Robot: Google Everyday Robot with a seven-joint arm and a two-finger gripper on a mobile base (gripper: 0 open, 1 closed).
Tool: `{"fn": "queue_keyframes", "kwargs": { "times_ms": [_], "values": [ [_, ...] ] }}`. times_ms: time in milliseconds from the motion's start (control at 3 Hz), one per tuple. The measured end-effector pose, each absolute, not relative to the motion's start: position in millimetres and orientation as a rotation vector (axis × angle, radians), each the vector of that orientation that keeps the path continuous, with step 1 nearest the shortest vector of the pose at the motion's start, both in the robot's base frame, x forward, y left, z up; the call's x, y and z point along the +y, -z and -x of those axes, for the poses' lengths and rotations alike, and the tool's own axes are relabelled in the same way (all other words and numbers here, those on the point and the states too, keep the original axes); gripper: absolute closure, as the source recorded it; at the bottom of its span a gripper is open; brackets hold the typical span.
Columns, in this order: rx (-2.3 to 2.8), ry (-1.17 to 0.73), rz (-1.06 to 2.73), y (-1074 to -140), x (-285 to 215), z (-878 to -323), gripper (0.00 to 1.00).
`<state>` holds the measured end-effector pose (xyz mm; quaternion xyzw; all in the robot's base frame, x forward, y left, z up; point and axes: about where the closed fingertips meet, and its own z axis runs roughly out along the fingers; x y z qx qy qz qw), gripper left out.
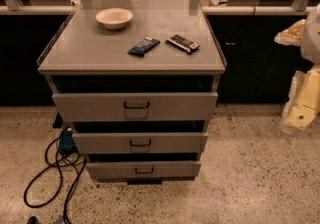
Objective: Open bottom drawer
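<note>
grey drawer low, claw off to the right

grey metal fronts stack three high in the cabinet [100, 55] before us. we see the bottom drawer [170, 170] lowest, just above the speckled floor [250, 188], its small dark handle [144, 170] at centre, under the middle drawer [170, 143] and the top drawer [175, 106]. the gripper [300, 115] hangs at the right edge, well apart from the cabinet; it is wide open. on top sit a pale bowl [114, 18], a blue packet [144, 46] and a dark bar [182, 43]. black cables [50, 168] loop on the floor at left.
</note>
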<state>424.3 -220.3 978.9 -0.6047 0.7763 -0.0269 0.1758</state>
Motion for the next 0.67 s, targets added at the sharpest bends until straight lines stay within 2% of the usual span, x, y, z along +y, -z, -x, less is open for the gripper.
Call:
{"fn": "queue_keyframes", "kwargs": {
  "times_ms": [333,667],
  "values": [
    [2.171,-0.052,1.661,-932,-245,-404,0.0],
    [2.159,-0.301,1.524,-823,-273,-383,0.0]
  ]
}}
